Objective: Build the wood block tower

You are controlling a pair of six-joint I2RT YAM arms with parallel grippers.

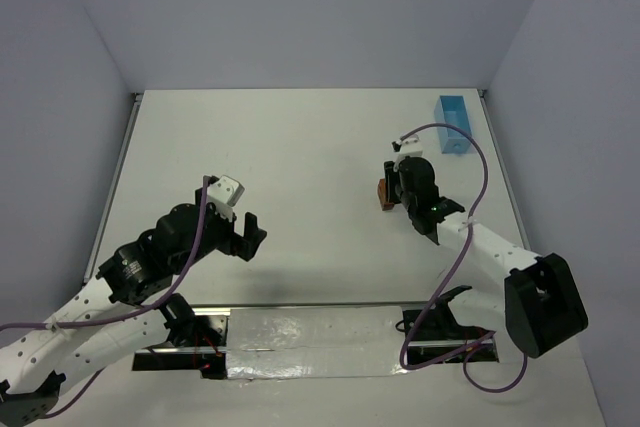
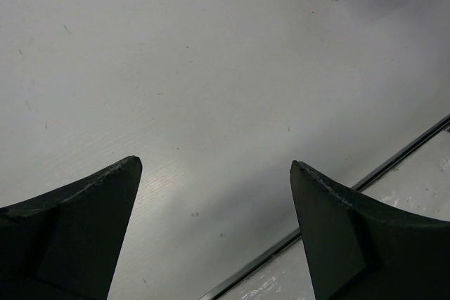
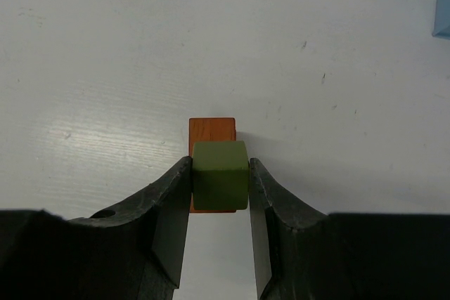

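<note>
Right hand (image 3: 219, 166) closed on the green block (image 3: 220, 186), held directly over the orange block (image 3: 211, 130) of the tower (image 1: 384, 193); whether the two blocks touch cannot be told. The tower stands on the table (image 1: 300, 147), right of centre, near the tray (image 1: 452, 125). Left hand (image 2: 214, 170) spread wide above the table, well apart from the tower.
</note>
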